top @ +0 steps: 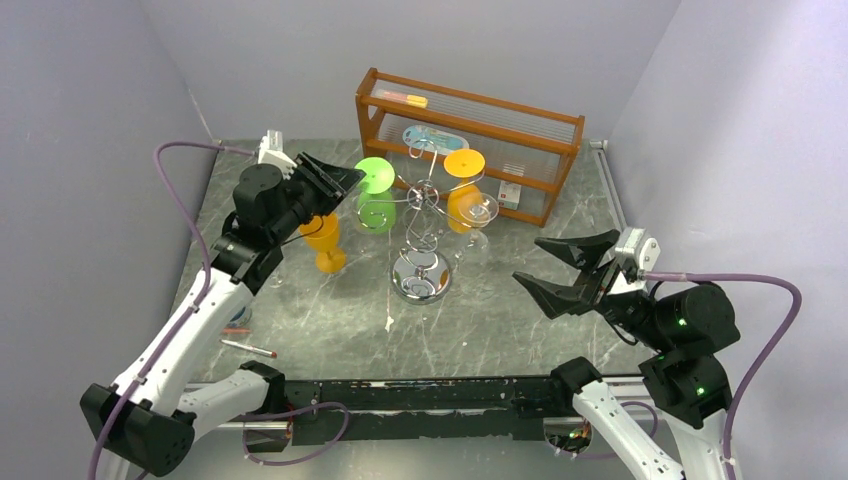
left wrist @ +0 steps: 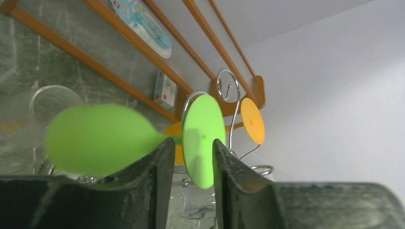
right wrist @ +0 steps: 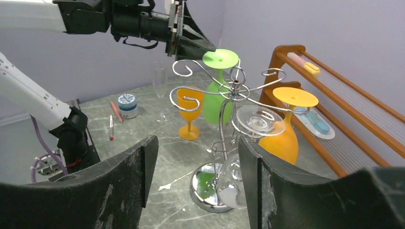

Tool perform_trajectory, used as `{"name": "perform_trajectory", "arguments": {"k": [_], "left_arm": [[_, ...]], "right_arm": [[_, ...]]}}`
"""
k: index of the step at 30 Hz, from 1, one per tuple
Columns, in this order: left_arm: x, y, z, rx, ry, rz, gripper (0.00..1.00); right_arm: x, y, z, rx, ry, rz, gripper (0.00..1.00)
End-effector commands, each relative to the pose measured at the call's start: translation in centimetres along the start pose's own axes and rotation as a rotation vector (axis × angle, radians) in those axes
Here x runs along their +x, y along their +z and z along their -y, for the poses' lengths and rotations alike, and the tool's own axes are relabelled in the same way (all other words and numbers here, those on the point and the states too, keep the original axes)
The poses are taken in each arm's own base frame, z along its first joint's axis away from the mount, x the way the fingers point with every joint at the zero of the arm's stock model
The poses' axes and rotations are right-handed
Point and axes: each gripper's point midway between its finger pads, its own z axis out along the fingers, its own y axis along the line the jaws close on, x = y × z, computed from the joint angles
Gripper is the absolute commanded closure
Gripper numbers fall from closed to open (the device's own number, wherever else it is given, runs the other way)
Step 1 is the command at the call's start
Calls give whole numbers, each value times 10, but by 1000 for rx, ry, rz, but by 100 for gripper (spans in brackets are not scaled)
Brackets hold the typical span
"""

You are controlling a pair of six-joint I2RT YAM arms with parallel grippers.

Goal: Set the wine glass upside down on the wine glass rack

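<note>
Rack (top: 425, 225) holds three inverted glasses; left gripper (top: 352, 182) parted around green glass (top: 375, 210) foot, right gripper (top: 530, 262) gapes.

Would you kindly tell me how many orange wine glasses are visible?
2: one upright orange glass stands on the table left of the rack; an inverted orange glass hangs on the rack's right side.

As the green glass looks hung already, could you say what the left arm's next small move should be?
Probably draw the left gripper back, opening first if it pinches: the green glass hangs bowl-down from the wine glass rack, the gripper's tip right at its foot's edge.
</note>
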Motion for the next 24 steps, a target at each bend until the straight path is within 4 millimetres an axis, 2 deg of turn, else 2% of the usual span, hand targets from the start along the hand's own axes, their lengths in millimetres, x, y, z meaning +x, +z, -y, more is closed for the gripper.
{"name": "perform_trajectory", "arguments": {"k": [1, 8, 13, 17, 18, 21, 24], "left_arm": [[-3, -23, 8, -3, 74, -25, 57], [-14, -57, -12, -109, 211, 29, 36], [-25, -82, -43, -254, 391, 59, 19], [-29, -91, -78, -411, 490, 41, 13], [-30, -91, -86, -446, 507, 40, 14], [-26, -80, -101, -494, 542, 8, 31], [-20, -63, -112, -519, 549, -35, 47]], "right_arm": [[-2, -5, 2, 34, 9, 15, 34], [5, -5, 15, 120, 88, -5, 32], [14, -5, 37, 263, 213, -35, 32], [18, -5, 50, 353, 311, -15, 32], [21, -5, 53, 376, 339, -9, 32], [26, -5, 62, 445, 419, 2, 33], [34, -1, 61, 442, 465, -12, 34]]}}
